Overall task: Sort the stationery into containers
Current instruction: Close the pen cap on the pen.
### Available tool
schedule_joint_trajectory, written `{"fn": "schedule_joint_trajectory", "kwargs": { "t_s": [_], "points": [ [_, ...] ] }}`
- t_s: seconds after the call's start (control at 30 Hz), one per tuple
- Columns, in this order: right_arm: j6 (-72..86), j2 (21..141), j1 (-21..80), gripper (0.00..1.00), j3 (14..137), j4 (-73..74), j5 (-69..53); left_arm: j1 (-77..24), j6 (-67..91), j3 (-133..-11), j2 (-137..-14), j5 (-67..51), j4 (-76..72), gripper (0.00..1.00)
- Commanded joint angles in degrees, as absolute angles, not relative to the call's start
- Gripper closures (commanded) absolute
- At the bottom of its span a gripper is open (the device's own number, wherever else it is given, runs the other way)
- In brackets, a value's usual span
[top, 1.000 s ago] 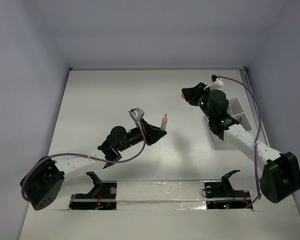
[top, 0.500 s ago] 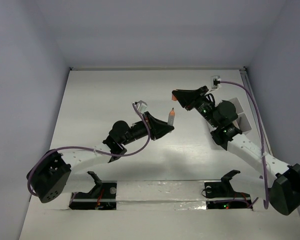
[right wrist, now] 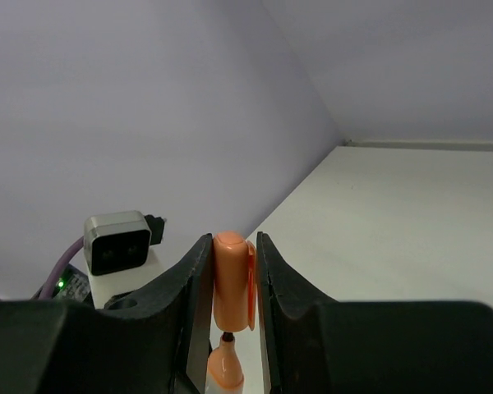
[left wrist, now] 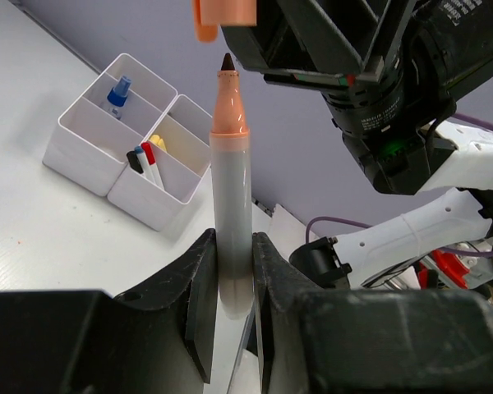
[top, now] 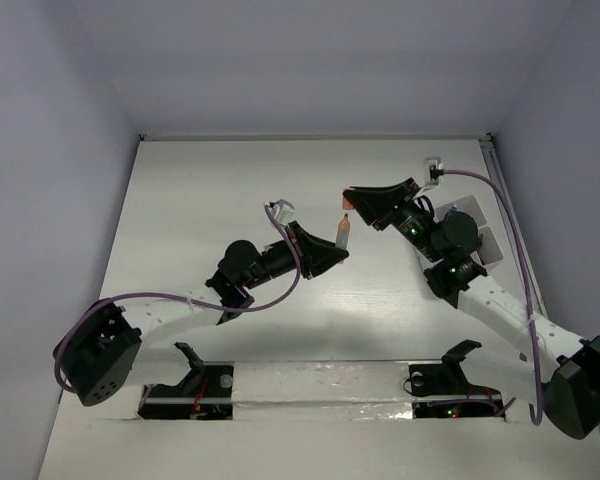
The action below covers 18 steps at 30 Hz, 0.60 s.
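Gripping smooth cylindrical marker [left wrist: 231, 213]; orange cap [right wrist: 232, 279] apart.

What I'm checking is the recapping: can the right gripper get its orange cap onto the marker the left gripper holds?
Probably yes. The right gripper holds the orange cap just above the marker's bare tip, nearly in line, with nothing between; the left gripper holds the marker upright.

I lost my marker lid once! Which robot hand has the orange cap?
The right gripper holds the orange cap between its fingers; the left gripper holds the uncapped marker instead.
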<state>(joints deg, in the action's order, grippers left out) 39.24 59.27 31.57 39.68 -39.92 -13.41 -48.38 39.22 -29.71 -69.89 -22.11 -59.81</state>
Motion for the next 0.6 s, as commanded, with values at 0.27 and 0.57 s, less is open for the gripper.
{"fn": "schedule_joint_trajectory", "kwargs": {
  "t_s": [0.27,0.57],
  "points": [
    [41.0,57.5,32.6,0.99,37.4,-45.8,-17.4,-48.3,38.0,-31.7,-67.1,-21.4,-62.8,1.0],
    [42.8,57.9,33.1,0.98,34.7,-51.8,-20.8,-47.7,39.3,-31.5,-66.1,-21.8,-65.5,1.0]
  ]
}}
